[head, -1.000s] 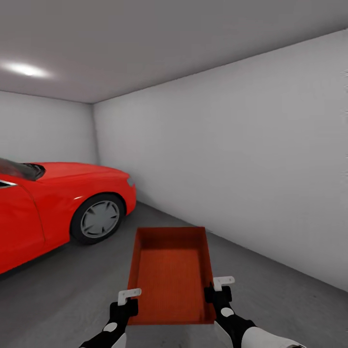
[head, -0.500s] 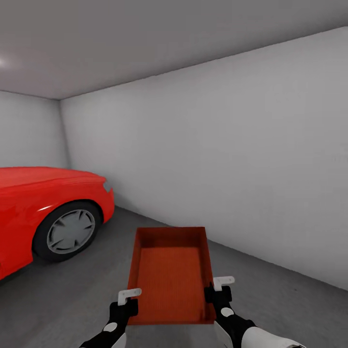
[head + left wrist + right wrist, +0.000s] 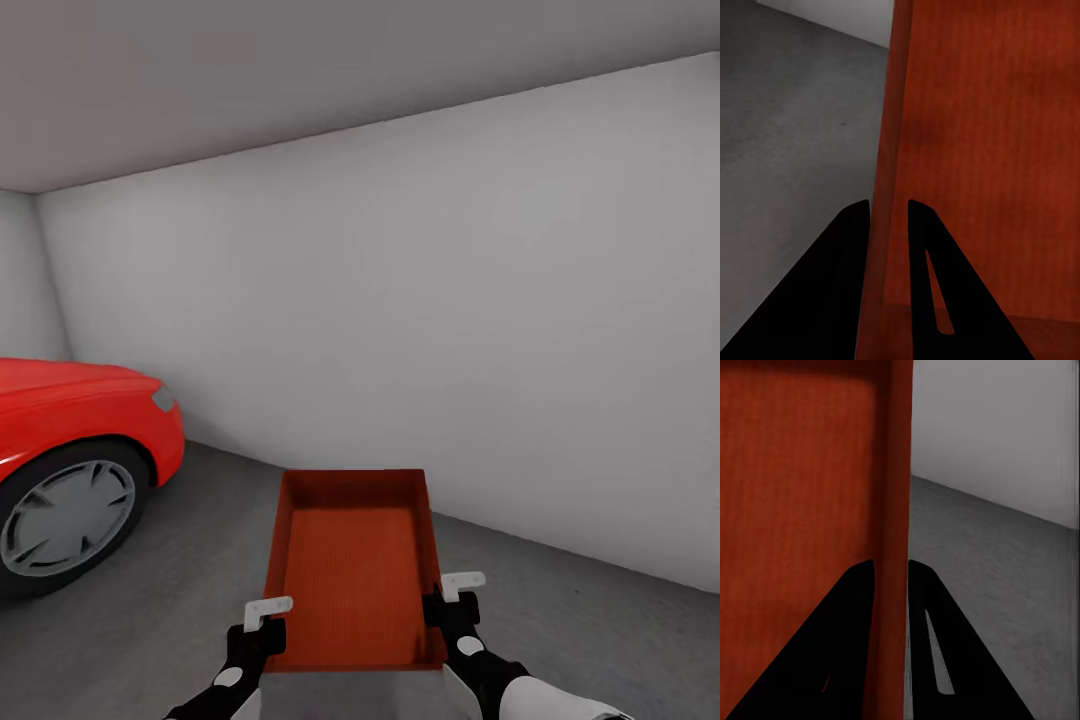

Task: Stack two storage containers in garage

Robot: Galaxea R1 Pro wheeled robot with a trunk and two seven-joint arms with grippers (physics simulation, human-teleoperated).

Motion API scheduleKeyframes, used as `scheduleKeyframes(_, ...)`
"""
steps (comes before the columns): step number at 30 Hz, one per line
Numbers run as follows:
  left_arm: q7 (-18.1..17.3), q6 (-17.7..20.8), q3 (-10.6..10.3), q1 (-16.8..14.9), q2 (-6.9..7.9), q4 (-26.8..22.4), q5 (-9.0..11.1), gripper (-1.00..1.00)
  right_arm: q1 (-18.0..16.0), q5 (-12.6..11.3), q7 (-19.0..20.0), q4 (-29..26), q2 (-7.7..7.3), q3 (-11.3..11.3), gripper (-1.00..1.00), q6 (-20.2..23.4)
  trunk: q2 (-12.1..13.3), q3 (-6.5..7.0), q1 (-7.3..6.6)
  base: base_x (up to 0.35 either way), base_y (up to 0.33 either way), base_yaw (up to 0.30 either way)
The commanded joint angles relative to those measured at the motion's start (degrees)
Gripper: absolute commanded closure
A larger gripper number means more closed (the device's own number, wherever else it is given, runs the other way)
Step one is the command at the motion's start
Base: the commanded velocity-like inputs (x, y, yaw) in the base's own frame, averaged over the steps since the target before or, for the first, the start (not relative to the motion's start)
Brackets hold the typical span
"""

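Observation:
I hold one red-orange storage container [image 3: 355,565] out in front of me, above the dark grey garage floor [image 3: 600,640]. It is an open-topped bin and it is empty. My left gripper [image 3: 262,625] is shut on its left wall near the near corner, and my right gripper [image 3: 447,600] is shut on its right wall. In the left wrist view the two dark fingers [image 3: 840,285] straddle the thin wall of the container [image 3: 975,150]. The right wrist view shows the same grip, fingers [image 3: 934,645] either side of the container wall [image 3: 894,472].
A glossy red car [image 3: 70,450] stands at the left, its front wheel [image 3: 62,515] close to the frame edge. A plain white wall [image 3: 450,320] runs across ahead and to the right. Open concrete floor lies between the car and the wall.
The whole view has swung to the right: the car has slid toward the left edge and the wall corner has shifted left. The container and both grippers keep the same place in the picture.

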Motion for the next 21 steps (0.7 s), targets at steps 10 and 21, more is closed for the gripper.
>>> scheduleKeyframes(10,0.7,-1.8,0.3,0.0,0.02,-0.2,-0.5,1.00,-0.1,-0.5,1.7,0.2,0.04,-2.8,1.00,0.1,-0.1,-0.09,0.04,0.321,0.109,-0.280)
scheduleKeyframes(21,0.7,-1.8,0.3,0.0,0.02,-0.2,-0.5,1.00,0.0,-0.5,1.7,0.2,0.04,-2.8,1.00,0.1,-0.1,-0.09,0.04,0.321,0.109,-0.281)
